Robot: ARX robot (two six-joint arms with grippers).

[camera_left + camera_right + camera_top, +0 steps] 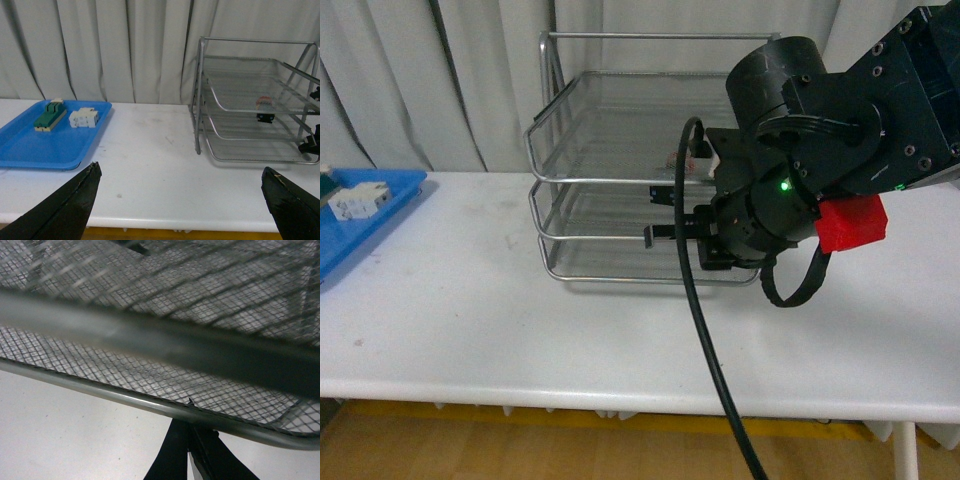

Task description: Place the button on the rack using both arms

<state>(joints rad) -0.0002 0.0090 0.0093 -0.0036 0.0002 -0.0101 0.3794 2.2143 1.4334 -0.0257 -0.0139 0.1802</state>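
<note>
The blue tray (30,145) lies at nine o'clock from the rack, well apart from it. It holds a green-and-cream block (50,116) and a white block (83,118), neither of them wanted here.

The left gripper (180,170) hangs back, short of the table's near edge, its fingers (75,200) spread wide with nothing between them. It probably sits back there to leave the middle open. Bare table runs ahead of it towards twelve o'clock up to the curtain (125,50), so it has plenty of room.

The rack (552,160) stands at the table's far side with its open fronts facing the robot. The button (264,106) is already inside it, on what looks like the upper mesh tier, towards three o'clock, red cap up. It sits back from the front rim, so I judge it unlikely to roll out.

The right gripper (665,232) is at the front of the rack by the lower tiers, at about five o'clock from the button and apart from it. Its wrist view shows dark fingers (175,455) just under a tier's front tube. I cannot tell whether they are together or apart, and nothing shows in them. The rims are crowded there. The clear way out is straight towards six o'clock, where the table is bare.
</note>
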